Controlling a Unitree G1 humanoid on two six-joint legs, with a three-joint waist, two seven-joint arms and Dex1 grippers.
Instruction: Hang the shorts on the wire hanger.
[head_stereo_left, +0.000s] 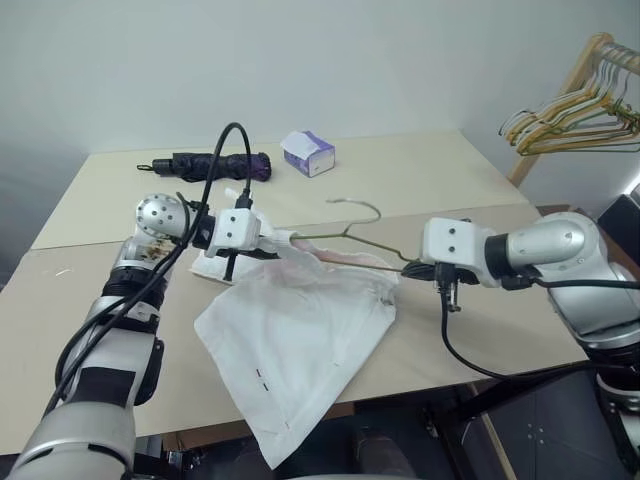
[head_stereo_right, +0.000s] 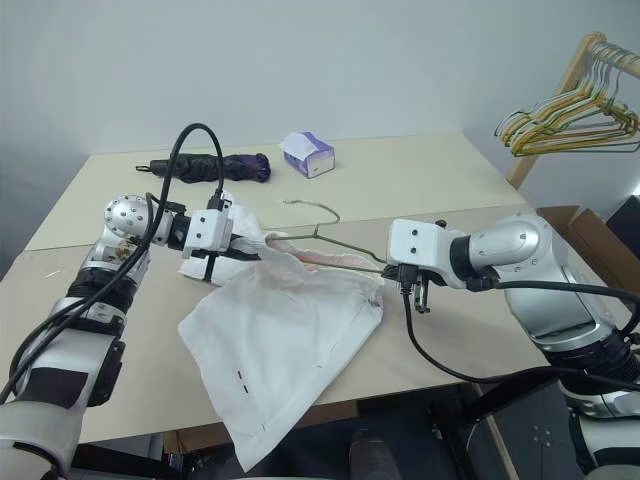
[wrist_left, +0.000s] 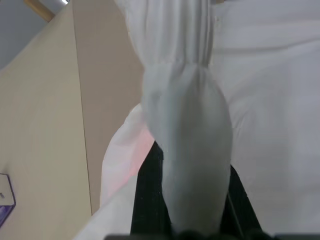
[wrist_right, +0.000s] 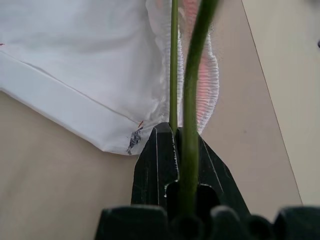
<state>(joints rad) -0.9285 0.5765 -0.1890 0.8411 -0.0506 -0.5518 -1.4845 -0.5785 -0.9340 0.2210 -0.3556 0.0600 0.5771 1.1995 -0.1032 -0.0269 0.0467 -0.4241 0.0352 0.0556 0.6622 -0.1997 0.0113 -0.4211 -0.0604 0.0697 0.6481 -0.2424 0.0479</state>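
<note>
The white shorts (head_stereo_left: 300, 340) lie spread on the table, one leg hanging over the front edge, with small dark marks near a hem. My left gripper (head_stereo_left: 283, 240) is shut on the gathered waistband at the shorts' left end. In the left wrist view, bunched white cloth (wrist_left: 190, 150) sits pinched between the black fingers (wrist_left: 147, 200). The wire hanger (head_stereo_left: 350, 235) lies along the waistband, its hook pointing toward the far side. My right gripper (head_stereo_left: 412, 267) is shut on its right corner. In the right wrist view, the wire (wrist_right: 190, 100) runs between the fingers (wrist_right: 155, 170).
A folded dark umbrella (head_stereo_left: 215, 165) and a tissue box (head_stereo_left: 308, 153) sit on the far table. A wooden rack with yellow and green hangers (head_stereo_left: 575, 115) stands at the right. Part of the shorts (head_stereo_left: 212, 266) lies under my left hand.
</note>
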